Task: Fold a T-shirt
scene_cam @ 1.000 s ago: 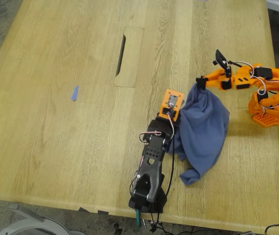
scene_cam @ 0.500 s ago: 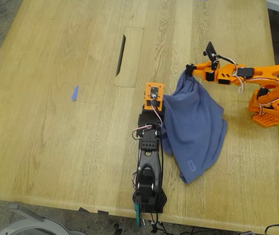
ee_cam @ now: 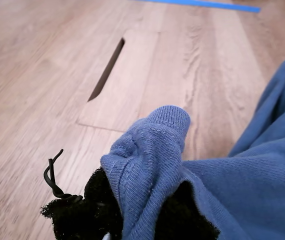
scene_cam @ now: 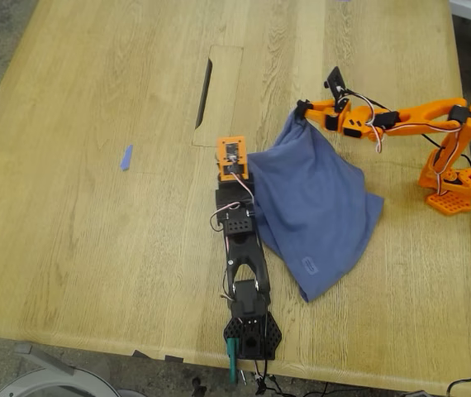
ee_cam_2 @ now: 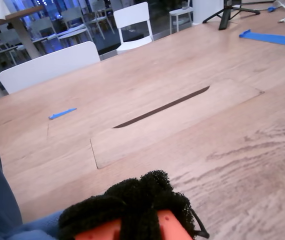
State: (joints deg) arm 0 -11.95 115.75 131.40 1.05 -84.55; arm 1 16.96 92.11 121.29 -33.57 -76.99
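My first gripper (ee_cam: 132, 220) and my second gripper (scene_cam: 303, 110) are each pinching the T-shirt (scene_cam: 314, 207), stretching it above the table (scene_cam: 95, 231).

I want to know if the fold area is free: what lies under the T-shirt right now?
Under the T-shirt only the wooden table shows around its edges. Whatever sits beneath the cloth is covered; no lump shows from the exterior view.
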